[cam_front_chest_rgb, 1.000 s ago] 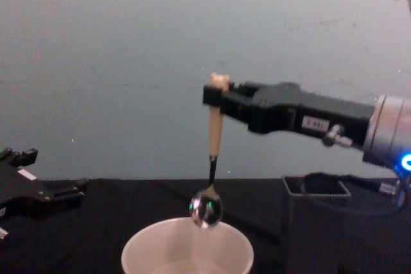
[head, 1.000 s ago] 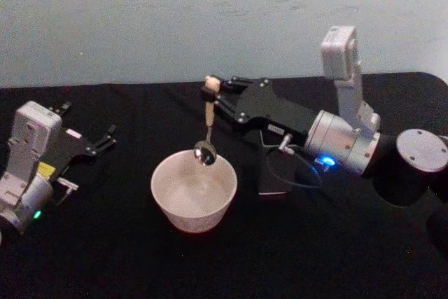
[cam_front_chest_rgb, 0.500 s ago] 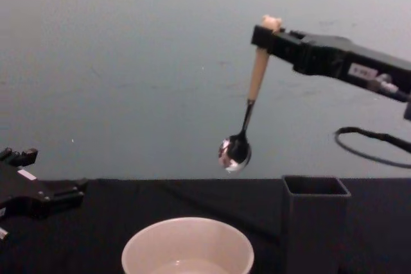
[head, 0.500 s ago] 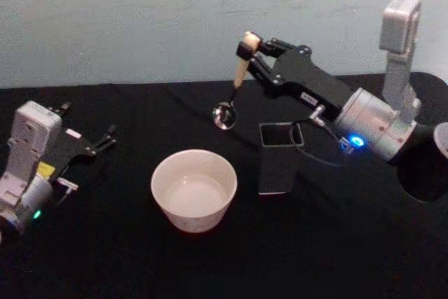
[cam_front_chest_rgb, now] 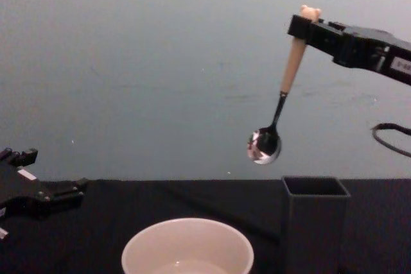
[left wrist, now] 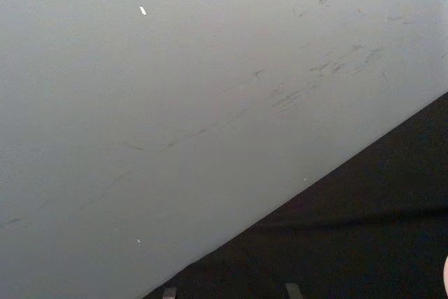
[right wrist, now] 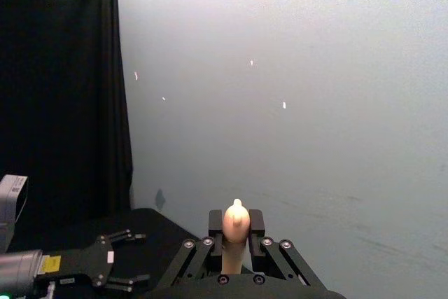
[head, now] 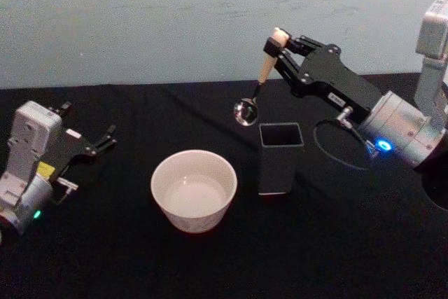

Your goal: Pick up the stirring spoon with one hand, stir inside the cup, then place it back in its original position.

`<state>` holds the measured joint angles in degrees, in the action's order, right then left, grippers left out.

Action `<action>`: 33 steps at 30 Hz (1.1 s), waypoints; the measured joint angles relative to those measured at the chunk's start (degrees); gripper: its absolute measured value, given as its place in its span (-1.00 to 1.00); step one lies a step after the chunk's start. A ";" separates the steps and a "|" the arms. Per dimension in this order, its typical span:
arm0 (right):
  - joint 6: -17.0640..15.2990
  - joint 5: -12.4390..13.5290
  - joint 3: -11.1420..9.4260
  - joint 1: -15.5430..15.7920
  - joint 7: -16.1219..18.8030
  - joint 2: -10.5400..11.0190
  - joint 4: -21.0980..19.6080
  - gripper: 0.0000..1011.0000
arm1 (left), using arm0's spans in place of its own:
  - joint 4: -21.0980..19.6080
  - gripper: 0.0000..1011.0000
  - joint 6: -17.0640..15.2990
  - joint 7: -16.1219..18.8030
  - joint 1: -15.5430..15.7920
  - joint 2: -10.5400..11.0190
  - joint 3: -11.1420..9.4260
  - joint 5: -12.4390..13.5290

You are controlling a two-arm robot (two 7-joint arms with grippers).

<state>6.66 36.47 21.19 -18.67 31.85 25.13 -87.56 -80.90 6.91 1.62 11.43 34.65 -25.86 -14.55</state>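
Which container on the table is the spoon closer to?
The dark square-mouthed holder, right of the round cream cup; the spoon in the right gripper hangs just above its left edge.

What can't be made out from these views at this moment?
What liquid the cup holds: head view, its pale inside gives no clue.
Inside of the holder: head view, lost in shadow.
Bases of cup and holder: chest view, cut off by the bottom edge.
The stirring spoon's bowl: right wrist view, hidden behind the right gripper.
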 joint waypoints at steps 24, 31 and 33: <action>0.70 -0.52 -3.04 3.58 -0.15 3.98 -1.94 -0.58 | 0.00 0.98 0.00 0.00 0.00 0.00 0.00 0.00; 0.61 -1.65 -2.89 3.47 -0.25 3.74 -0.54 -0.58 | 0.00 0.98 0.00 0.00 0.00 0.00 0.00 0.00; 0.57 -2.03 -2.70 3.18 -0.25 3.45 0.24 -0.58 | 0.00 0.98 0.00 0.00 0.00 0.00 0.00 0.00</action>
<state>7.23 34.44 18.49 -15.49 31.60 28.58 -87.33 -80.90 6.91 1.62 11.43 34.65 -25.86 -14.55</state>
